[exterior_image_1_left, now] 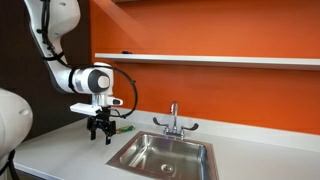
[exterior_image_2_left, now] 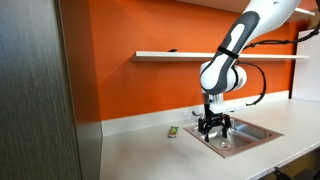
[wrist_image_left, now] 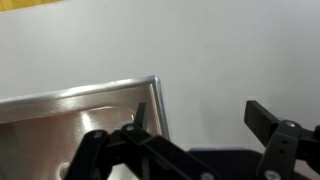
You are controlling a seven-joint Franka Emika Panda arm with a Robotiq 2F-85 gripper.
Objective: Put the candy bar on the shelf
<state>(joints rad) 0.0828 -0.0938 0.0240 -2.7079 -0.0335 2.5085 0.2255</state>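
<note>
The arm is bending down from above, its gripper pointing straight down over the counter beside the sink (fingers spread apart, gripping nothing).

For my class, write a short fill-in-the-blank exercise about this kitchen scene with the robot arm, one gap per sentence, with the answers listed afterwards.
1. The shelf is fixed to a wall painted ___.
2. The faucet stands at the back edge of the steel ___.
3. The gripper hangs low over the white countertop, and its jaws are not shut but ___.

Missing words: orange; sink; open.
</note>
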